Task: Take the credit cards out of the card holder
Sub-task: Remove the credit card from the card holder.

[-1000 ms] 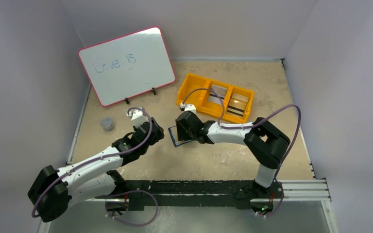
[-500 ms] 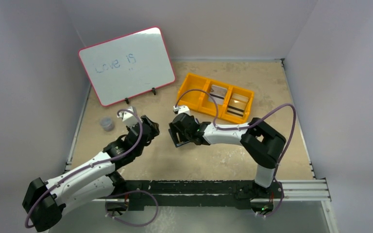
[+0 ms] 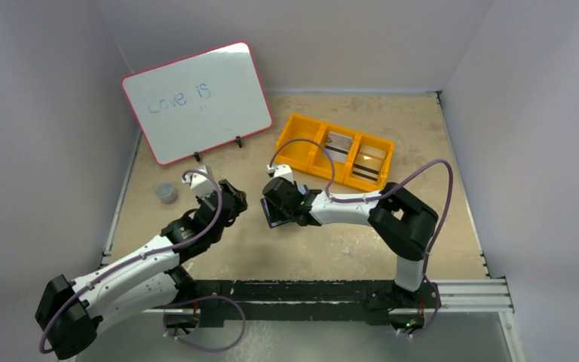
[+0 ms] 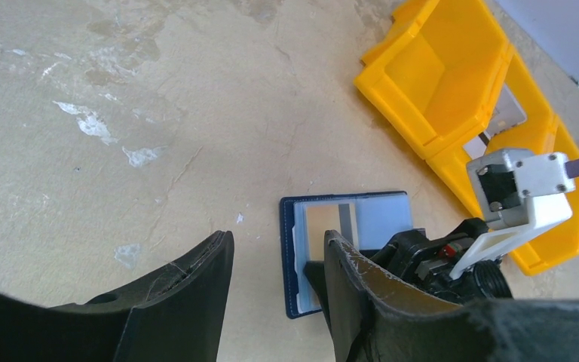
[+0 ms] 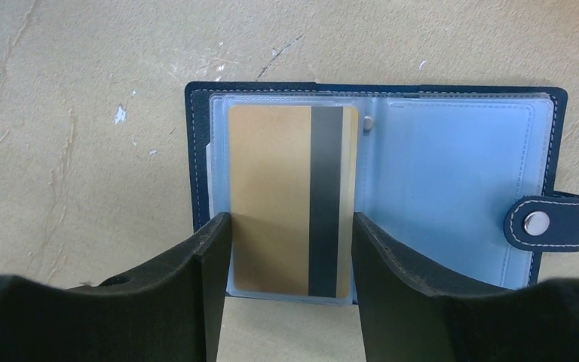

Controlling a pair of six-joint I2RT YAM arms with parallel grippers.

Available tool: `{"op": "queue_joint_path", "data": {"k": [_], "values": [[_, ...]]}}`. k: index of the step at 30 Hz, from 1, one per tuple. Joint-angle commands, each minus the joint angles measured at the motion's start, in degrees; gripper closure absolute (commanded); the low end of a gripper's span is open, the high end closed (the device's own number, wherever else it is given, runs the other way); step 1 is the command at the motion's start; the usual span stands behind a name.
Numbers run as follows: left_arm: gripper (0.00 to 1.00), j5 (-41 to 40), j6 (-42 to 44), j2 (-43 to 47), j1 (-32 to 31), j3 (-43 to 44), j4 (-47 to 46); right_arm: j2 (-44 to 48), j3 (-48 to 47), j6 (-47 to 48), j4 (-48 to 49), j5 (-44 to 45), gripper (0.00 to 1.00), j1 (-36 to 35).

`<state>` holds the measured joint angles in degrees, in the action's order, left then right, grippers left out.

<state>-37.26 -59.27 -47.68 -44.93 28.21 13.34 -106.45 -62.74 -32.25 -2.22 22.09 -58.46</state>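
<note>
The dark navy-blue folding card holder (image 5: 460,173) lies open and flat near the middle of the mottled beige tabletop (image 5: 83,113). Its snap tab (image 5: 546,222) sticks out on one side. Inside we see pale see-through pockets. The one away from the tab holds a tan credit card (image 5: 271,173) with a dark stripe down its length.

The right hand (image 5: 290,219) sits directly over the holder with its fingers spread wide, one along each long side of the card. We cannot tell whether they touch it. From above, this hand hides most of the holder.

The left hand (image 4: 279,237) is just beside the holder, fingers apart and holding nothing.

Behind the holder stands an orange-yellow plastic three-compartment tray (image 3: 301,147), with pale striped cards (image 3: 339,142) in two compartments. Further left are a propped whiteboard with a pink-red frame (image 3: 196,102) and a small grey round pot (image 3: 166,192).
</note>
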Motion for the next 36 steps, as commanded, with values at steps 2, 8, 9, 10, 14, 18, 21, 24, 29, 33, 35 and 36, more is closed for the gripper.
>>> {"op": "queue_joint_path", "data": {"k": [2, 8, 9, 10, 14, 18, 21, 24, 29, 33, 35, 36], "values": [[0.52, 4.01, 1.26, -3.51, -0.07, 0.45, -4.36, 1.51, 2.42, -3.99, -0.46, -6.09, 0.76, 0.78], [0.51, 10.43, 0.85, -8.61, -0.07, 0.15, -11.1, 5.58, 9.34, -9.1, 7.94, -15.26, 0.7, 6.1], [0.51, 11.32, 0.84, -9.37, -0.06, 0.11, -12.36, 6.57, 11.23, -10.11, 10.62, -17.97, 0.7, 7.56], [0.5, 12.23, 0.84, -10.31, -0.07, 0.2, -13.52, 7.44, 13.27, -10.85, 13.42, -20.88, 0.7, 8.95], [0.49, 15.53, -0.12, -13.95, 0.1, 0.55, -18.43, 8.47, 16.83, -12.46, 18.35, -25.29, 0.7, 11.19], [0.49, 18.61, -2.99, -18.77, 0.1, -0.78, -26.09, 7.94, 17.83, -13.7, 20.32, -27.29, 0.7, 11.84], [0.49, 19.86, -5.47, -23.53, 0.21, -1.67, -31.86, 8.22, 18.55, -14.26, 20.84, -27.27, 0.7, 11.98], [0.49, 19.92, -6.92, -26.64, 0.51, -1.78, -35.85, 8.37, 19.29, -14.63, 21.28, -27.11, 0.69, 12.26], [0.5, 18.69, -8.82, -29.82, 1.26, -1.49, -36.38, 8.28, 19.21, -14.52, 21.13, -27.1, 0.69, 12.36], [0.57, 17.48, -10.13, -32.21, 1.49, -1.81, -37.12, 8.19, 19.23, -14.51, 21.27, -27.18, 0.69, 12.31], [0.63, 17.73, -10.17, -33.59, 1.45, -1.52, -38.02, 8.31, 19.23, -14.48, 21.29, -27.12, 0.69, 12.34], [0.66, 17.74, -10.1, -34.12, 1.44, -1.25, -37.93, 8.38, 19.31, -14.46, 21.29, -27.11, 0.69, 12.32]]}}
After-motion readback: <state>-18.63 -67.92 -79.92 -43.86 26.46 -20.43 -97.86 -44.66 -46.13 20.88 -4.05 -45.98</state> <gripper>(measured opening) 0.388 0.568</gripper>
